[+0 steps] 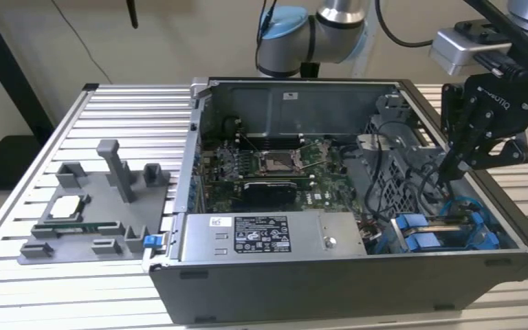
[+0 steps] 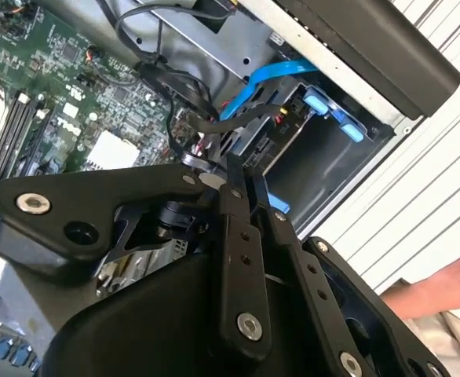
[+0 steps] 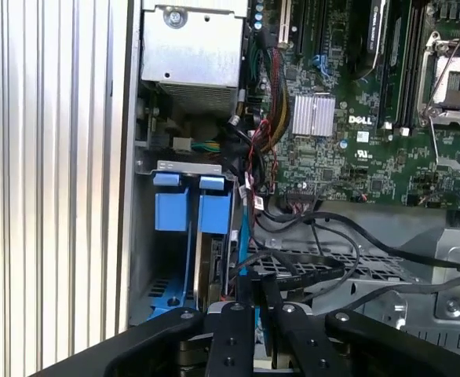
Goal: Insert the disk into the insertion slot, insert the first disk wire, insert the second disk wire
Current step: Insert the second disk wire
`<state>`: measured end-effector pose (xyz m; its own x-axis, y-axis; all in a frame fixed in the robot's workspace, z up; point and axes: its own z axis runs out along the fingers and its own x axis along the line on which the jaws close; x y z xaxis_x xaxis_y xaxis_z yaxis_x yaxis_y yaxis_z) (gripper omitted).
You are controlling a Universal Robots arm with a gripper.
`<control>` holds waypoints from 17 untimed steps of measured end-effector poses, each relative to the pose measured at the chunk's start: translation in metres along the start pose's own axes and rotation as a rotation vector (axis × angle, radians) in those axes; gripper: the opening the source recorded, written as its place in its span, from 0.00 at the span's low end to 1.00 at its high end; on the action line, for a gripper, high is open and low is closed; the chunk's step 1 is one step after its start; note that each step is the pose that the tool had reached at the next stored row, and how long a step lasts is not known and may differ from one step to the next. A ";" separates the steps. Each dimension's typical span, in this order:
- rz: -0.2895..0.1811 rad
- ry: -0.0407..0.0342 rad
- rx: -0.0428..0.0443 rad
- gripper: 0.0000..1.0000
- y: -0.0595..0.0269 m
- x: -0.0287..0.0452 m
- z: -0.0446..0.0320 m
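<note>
Slatted metal forms the counter [image 1: 80,124], on which an open computer case [image 1: 337,282] has been laid on its side. Inside it a grey labelled power-supply box [image 1: 264,237] and the green motherboard [image 1: 273,172] are seen. At the corner towards the exterior view's right lies the insertion slot [image 1: 484,230], a sheet-metal cage with blue rails.

In the first wrist view two blue-fronted carriers are seated side by side in that cage. The one nearer the motherboard is judged to be the disk [image 3: 214,214], already pushed home beside the other carrier [image 3: 171,210]. Which of the two it is cannot be settled for certain.

The claw [image 1: 449,168] is hung just over the cage, with its fingers [image 2: 231,196] brought together. Whether a thin lead is pinched between them cannot be made out. A flat blue cable [image 2: 273,72] and a black wire [image 2: 214,118] are draped close by its tips. A person's hand [image 2: 442,287] is seen at the edge of the counter, well apart from the work.

The insertion step is judged done, and a disk wire is in hand. A plug must be squared to its socket and pressed straight, with the loose leads kept out of the way.
</note>
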<state>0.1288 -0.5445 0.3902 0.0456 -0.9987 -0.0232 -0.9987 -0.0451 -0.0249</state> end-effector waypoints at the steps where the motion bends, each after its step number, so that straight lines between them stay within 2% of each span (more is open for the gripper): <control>1: 0.000 0.0000 0.0002 0.00 0.0000 0.0000 0.0000; 12: 0.000 0.0000 0.0012 0.00 0.0001 0.0001 0.0000; 17: 0.000 -0.0004 0.0023 0.00 0.0033 0.0060 0.0007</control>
<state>0.1258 -0.5507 0.3893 0.0456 -0.9987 -0.0236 -0.9986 -0.0450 -0.0272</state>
